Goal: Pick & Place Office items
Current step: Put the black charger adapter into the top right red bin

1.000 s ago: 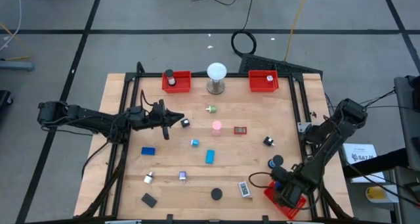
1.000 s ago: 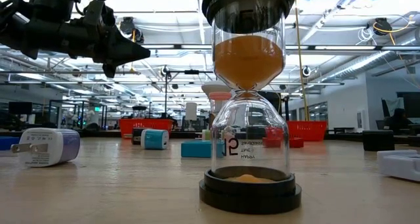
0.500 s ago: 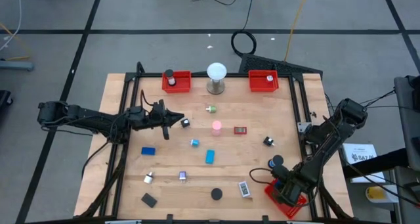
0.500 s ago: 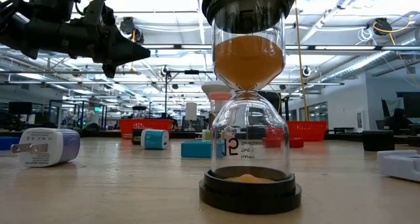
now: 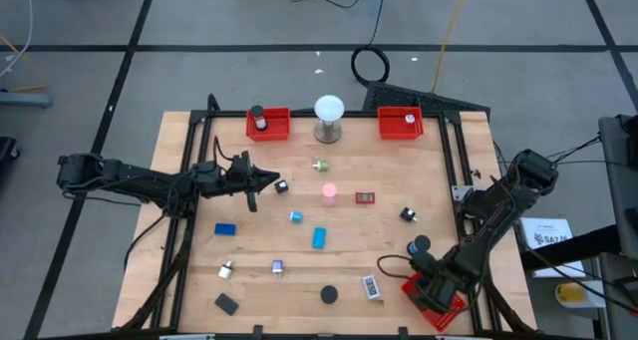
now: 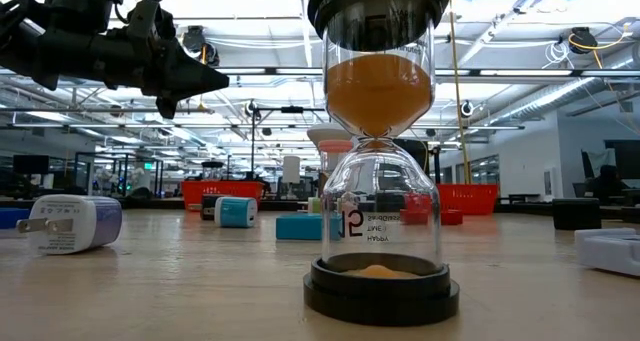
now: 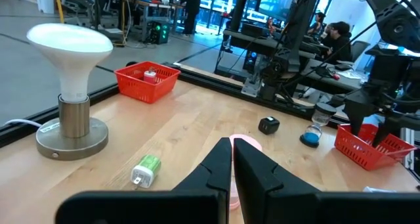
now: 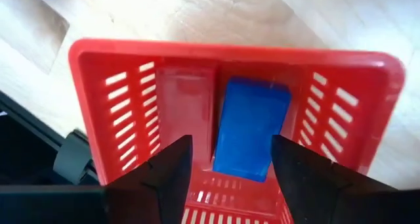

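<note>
The hourglass (image 6: 380, 141) standing close to the low camera carries printed writing on its lower bulb; it shows reversed through the glass and cannot be read with confidence. Orange sand fills its upper bulb, and a small heap lies in the base.

Three red mesh trays are on the counter (image 5: 389, 235). The far-left tray (image 5: 268, 124) holds a small pale item with a dark cap. The far-right tray (image 5: 400, 124) holds a small pale item. The near-right tray (image 8: 236, 112) holds one blue block (image 8: 251, 129), lying flat on its floor.

The right end effector (image 8: 230, 161) hangs directly over that tray, its two dark fingers spread apart on either side of the blue block and not touching it — nothing is gripped. From overhead it sits at the counter's near-right corner.

The left end effector (image 7: 232, 159) hovers above the left-middle of the counter, fingers pressed together to a narrow slit, empty.

Loose on the counter are about a dozen small items:
- a green-and-silver cylinder (image 5: 320, 166)
- a pink-capped hourglass (image 5: 329, 190)
- a red block (image 5: 365, 197)
- two blue blocks (image 5: 225, 229) and (image 5: 319, 238)
- the black-capped hourglass (image 5: 328, 295)
- a black square (image 5: 226, 303)
- a white plug adapter (image 6: 72, 224)

A white bulb lamp on a metal base (image 7: 71, 92) stands between the two far trays.
</note>
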Controlling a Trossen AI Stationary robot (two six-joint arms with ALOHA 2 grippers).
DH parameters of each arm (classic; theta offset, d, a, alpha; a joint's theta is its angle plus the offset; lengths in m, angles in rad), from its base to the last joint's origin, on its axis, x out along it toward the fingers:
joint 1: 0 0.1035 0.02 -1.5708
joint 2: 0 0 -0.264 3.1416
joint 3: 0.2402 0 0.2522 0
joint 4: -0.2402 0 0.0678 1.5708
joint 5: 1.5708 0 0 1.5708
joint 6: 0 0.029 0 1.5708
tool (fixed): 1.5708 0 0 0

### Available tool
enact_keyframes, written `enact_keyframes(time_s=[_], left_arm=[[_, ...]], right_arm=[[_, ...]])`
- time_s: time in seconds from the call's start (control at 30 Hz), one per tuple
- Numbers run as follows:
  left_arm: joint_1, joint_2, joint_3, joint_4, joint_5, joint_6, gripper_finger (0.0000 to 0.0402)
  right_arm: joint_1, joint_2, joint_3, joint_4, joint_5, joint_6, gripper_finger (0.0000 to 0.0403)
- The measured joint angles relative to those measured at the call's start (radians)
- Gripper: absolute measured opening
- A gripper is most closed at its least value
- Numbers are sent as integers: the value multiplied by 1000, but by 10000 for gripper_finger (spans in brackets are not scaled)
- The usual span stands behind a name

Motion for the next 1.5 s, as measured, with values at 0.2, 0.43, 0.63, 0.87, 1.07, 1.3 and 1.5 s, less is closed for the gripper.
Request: enact_keyframes(time_s=[0.2, 0.43, 0.63, 0.87, 1.07, 1.3, 1.5], left_arm=[[0, 0, 0, 0, 0, 0, 17], [0, 0, 0, 0, 0, -50, 17], [0, 0, 0, 1, 0, -76, 17], [0, 0, 0, 12, -1, -170, 17], [0, 0, 0, -8, -2, -190, 17], [0, 0, 2, -73, -53, -246, 17], [-8, 0, 58, -219, -123, -246, 17]], right_arm=[[-22, 0, 21, -18, -17, -31, 191], [-38, -4, 167, -135, -14, -238, 104], [-95, -16, 286, -267, 20, -383, 21], [-261, -73, 315, -284, 222, -559, 9], [-470, -106, 315, -353, 273, -732, 13], [-690, -108, 314, -355, 280, -987, 42], [-819, -119, 241, -277, 321, -1217, 54]])
